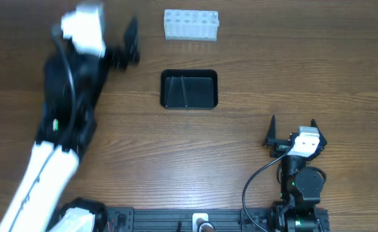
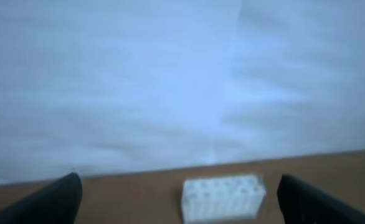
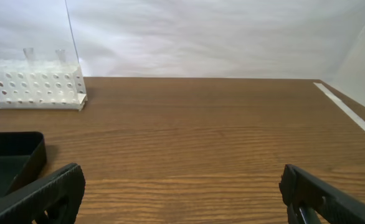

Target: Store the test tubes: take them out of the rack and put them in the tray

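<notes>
White rack [image 1: 191, 26] stands at the table's [image 1: 305, 64] far edge, with at least two tubes [image 3: 28, 54] upright in it. Faint streaks [image 1: 184, 90] in the black tray [image 1: 189, 107] look to us like tubes already stored; we cannot count them. Our left gripper [image 1: 128, 46] hovers near the rack, fingers spread and empty. The right gripper [image 1: 293, 124] rests spread wide, well apart. We judge the job partly done.

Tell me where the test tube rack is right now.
In the top view the rack stands at the far edge of the table, near the middle, just beyond the black tray and to the right of the left gripper.
</notes>
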Robot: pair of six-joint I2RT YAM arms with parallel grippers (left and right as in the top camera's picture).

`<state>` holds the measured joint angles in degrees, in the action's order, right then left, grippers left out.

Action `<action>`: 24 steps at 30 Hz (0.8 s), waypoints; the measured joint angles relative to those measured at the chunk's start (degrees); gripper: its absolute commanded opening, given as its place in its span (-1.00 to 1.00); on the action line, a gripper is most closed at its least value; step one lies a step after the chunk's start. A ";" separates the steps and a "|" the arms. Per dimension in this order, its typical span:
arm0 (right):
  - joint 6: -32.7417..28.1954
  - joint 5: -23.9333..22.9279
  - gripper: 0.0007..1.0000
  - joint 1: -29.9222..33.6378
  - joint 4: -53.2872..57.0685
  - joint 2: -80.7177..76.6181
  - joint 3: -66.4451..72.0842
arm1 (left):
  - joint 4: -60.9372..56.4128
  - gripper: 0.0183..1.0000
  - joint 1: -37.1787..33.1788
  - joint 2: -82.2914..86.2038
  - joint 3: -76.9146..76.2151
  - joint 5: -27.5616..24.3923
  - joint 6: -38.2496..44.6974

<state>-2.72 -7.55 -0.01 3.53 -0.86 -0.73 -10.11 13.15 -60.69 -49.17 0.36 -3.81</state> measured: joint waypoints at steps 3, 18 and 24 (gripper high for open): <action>0.00 0.07 0.99 0.00 0.02 0.02 0.00 | -2.71 1.00 -2.71 10.40 11.98 -2.43 1.38; -0.02 0.13 0.99 0.00 0.02 0.02 0.00 | 4.39 1.00 -11.32 49.05 39.98 -7.80 2.80; -0.04 0.13 0.98 0.00 0.02 0.02 0.00 | 4.68 1.00 -11.37 51.43 44.50 -8.35 2.80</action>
<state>-2.76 -7.42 -0.01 3.55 -0.84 -0.73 -5.43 1.78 -9.26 -4.67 -7.99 -1.02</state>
